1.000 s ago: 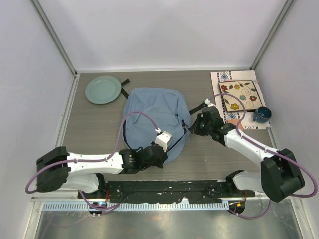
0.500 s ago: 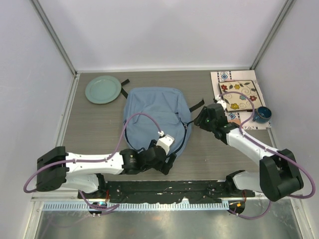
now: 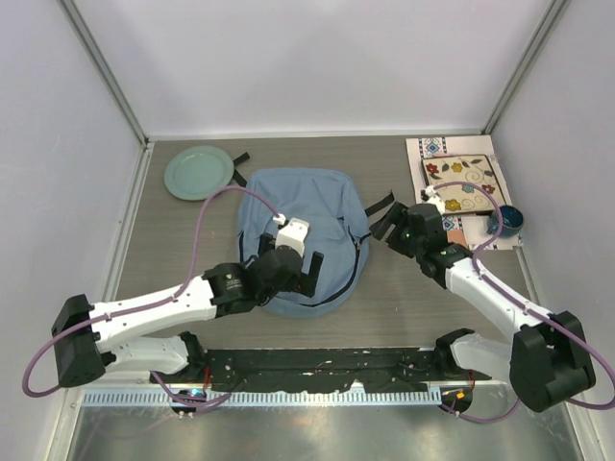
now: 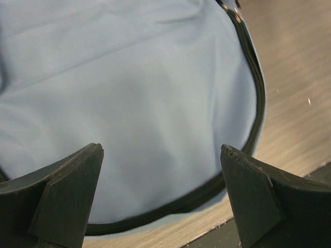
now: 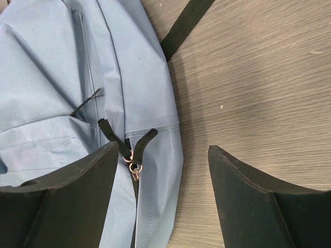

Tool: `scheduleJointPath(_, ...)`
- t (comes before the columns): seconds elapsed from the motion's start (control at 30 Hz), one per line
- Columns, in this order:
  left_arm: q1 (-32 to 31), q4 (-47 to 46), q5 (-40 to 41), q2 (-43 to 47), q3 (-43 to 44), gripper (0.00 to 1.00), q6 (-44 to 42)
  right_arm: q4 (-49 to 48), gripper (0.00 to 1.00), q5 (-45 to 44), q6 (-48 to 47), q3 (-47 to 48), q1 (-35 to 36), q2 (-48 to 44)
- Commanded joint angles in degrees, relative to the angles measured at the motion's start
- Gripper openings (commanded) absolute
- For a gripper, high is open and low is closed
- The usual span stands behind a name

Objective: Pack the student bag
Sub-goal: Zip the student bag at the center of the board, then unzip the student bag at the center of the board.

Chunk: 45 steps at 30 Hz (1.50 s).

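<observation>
Student bag [image 3: 307,206] just let go, lies flat mid-frame, zipper [image 5: 135,173] seemingly closed; left gripper [image 4: 160,150], right gripper [image 5: 163,149] now wide, empty. Task likely not finished.

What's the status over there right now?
Left end effector open above student bag. Right end effector open by zipper pull. Bag flat on table; plate, mug off to the sides.

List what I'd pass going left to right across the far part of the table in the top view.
green plate → student bag → floral tile → blue mug
</observation>
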<state>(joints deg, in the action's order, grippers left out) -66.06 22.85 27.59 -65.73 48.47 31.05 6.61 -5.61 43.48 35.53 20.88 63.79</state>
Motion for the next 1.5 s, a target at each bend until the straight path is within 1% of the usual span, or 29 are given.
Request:
scheduleJointPath(0.0, 4.0, 1.41, 2.38, 1.05, 3.47, 1.0, 0.68, -3.97, 0.78, 6.82, 2.92, 1.38, 0.03, 2.91)
scheduleJointPath(0.1, 8.21, 0.97, 0.62, 1.05, 4.61, 1.0, 2.17, -5.38, 0.81, 9.91, 3.18, 2.0, 0.03, 4.85)
scheduleJointPath(0.2, 11.03, 2.28, -0.08, -0.27, 7.42, 0.99, 3.84, -6.52, 0.82, 12.54, 4.24, 2.09, 0.03, 5.64)
scheduleJointPath(0.27, 11.74, 3.42, 0.44, -1.93, 9.09, 1.0, 3.67, -9.33, 0.82, 13.95, 4.77, 1.91, 0.03, 6.34)
scheduleJointPath(0.4, 13.94, 7.02, -0.35, -5.54, 15.14, 1.0, 1.92, -11.97, 0.82, 17.02, 6.69, 1.56, 0.03, 8.36)
scheduleJointPath(0.6, 15.0, 9.4, -2.19, -12.04, 22.45, 0.99, -0.55, -20.75, 0.82, 18.79, 10.83, -1.34, 0.03, 11.26)
scheduleJointPath(0.73, 15.17, 10.28, -3.77, -16.79, 26.84, 1.0, -0.72, -20.85, 0.82, 17.82, 10.13, -0.38, 0.03, 16.09)
scheduleJointPath(0.8, 15.17, 11.59, -4.21, -18.81, 30.0, 0.99, -0.81, -18.75, 0.81, 17.82, 8.82, 0.77, 0.03, 17.94)
scheduleJointPath(0.87, 15.17, 12.91, -4.3, -21.71, 32.29, 1.0, -1.34, -18.57, 0.78, 18.35, 7.5, 0.33, 0.03, 19.61)
scheduleJointPath(0.9, 15.09, 14.14, -4.3, -22.67, 34.39, 1.0, -1.6, -18.56, 0.7, 18.44, 7.23, -0.1, 0.03, 19.88)
scheduleJointPath(0.97, 15.17, 15.9, -3.95, -25.49, 37.21, 1.0, -2.22, -19.18, 0.61, 19.4, 6.44, -1.85, 0.03, 20.15)
scheduleJointPath(1.0, 15.17, 16.43, -4.04, -26.28, 37.92, 1.0, -2.48, -19.53, 0.51, 19.84, 6.44, -2.56, 0.03, 20.15)
scheduleJointPath(1.07, 15.17, 17.57, -4.21, -28.83, 40.11, 0.99, -3.18, -22.6, 0.4, 21.94, 7.13, -5.27, 0.03, 19.97)
scheduleJointPath(1.1, 15.17, 17.84, -4.3, -29.79, 40.73, 1.0, -3.45, -23.74, 0.31, 22.65, 7.49, -6.25, 0.03, 20.06)
scheduleJointPath(1.17, 15.17, 18.8, -4.92, -32.6, 42.92, 1.0, -4.41, -27.43, 0.22, 23.62, 8.37, -8.71, 0.03, 20.67)
scheduleJointPath(1.27, 15.09, 20.56, -5.36, -36.55, 46.87, 1.0, -5.55, -29.37, 0.13, 23.98, 9.07, -10.38, 0.03, 21.37)
scheduleJointPath(1.3, 15.17, 21.18, -5.36, -37.44, 47.76, 0.99, -5.73, -29.46, 0.12, 23.19, 9.07, -10.74, 0.12, 21.38)
scheduleJointPath(1.37, 15.17, 21.53, -4.83, -39.72, 49.35, 0.99, -6.61, -28.5, 0.12, 22.14, 8.55, -11.01, 0.03, 20.85)
scheduleJointPath(1.47, 15.26, 22.4, -1.59, -41.57, 50.49, 0.99, -6.88, -26.22, 0.12, 20.81, 7.23, -10.22, 0.03, 20.24)
